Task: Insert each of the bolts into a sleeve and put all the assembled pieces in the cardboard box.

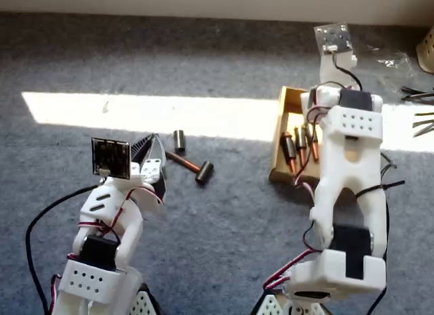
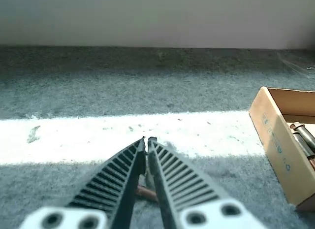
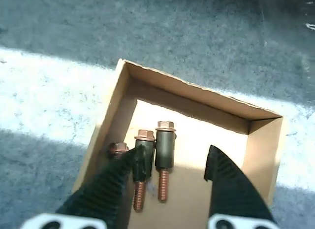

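My left gripper (image 2: 146, 140) is shut, its black fingers pointing across the carpet. A copper bolt (image 2: 146, 192) lies on the carpet just under them. From above, that bolt (image 1: 183, 161) runs from the left gripper (image 1: 153, 140) to a dark cylinder (image 1: 205, 171) at its far end. A loose dark sleeve (image 1: 179, 139) stands a little beyond it. My right gripper (image 3: 175, 154) hangs open above the cardboard box (image 3: 117, 98). Inside the box lie three bolts in sleeves (image 3: 165, 146), side by side, also seen from above as assembled pieces (image 1: 300, 144).
The cardboard box (image 1: 282, 135) lies under the right arm on grey carpet, with a sunlit band (image 1: 68, 108) across the floor. Loose dark items (image 1: 417, 95) lie at the far right edge. A wall runs along the back. The box (image 2: 275, 135) is right of the left gripper.
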Tool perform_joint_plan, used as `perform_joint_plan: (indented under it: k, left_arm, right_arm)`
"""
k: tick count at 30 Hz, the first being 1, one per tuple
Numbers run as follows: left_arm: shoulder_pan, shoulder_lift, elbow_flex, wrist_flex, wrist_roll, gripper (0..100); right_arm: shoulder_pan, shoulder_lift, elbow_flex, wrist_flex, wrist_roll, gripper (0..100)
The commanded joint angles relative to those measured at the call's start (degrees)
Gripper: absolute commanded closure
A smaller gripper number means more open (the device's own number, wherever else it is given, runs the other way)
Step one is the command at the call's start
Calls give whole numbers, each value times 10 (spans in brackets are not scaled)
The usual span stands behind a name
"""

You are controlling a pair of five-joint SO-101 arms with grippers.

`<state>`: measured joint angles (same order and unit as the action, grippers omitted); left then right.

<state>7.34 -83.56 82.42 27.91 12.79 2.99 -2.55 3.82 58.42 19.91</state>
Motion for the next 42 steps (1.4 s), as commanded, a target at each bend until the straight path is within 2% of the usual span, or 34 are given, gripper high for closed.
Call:
perform_joint_plan:
  k: [1,14,23,24,29,37,42]
  left_arm:
    - [-32,-1,-14,-2,1,985]
    - [-166,-1,-16,-9,3,993]
    - [-175,-1,-15,-7,4,993]
    - [-175,-1,-15,-7,4,993]
    - [-184,-1,-15,-7,4,993]
    - [-225,-1,-15,-7,5,993]
    - [-241,-1,-15,-7,5,993]
  right_arm:
    - [-39,-95,25,24,6,821]
    - [-153,-326,180,22,3,821]
    - [-216,-415,269,25,-2,821]
    - [-223,-414,277,25,-24,822]
    - [-282,-372,293,26,-234,822]
    - [-404,-220,247,78,-405,822]
    - [-429,-111,125,153,-497,822]
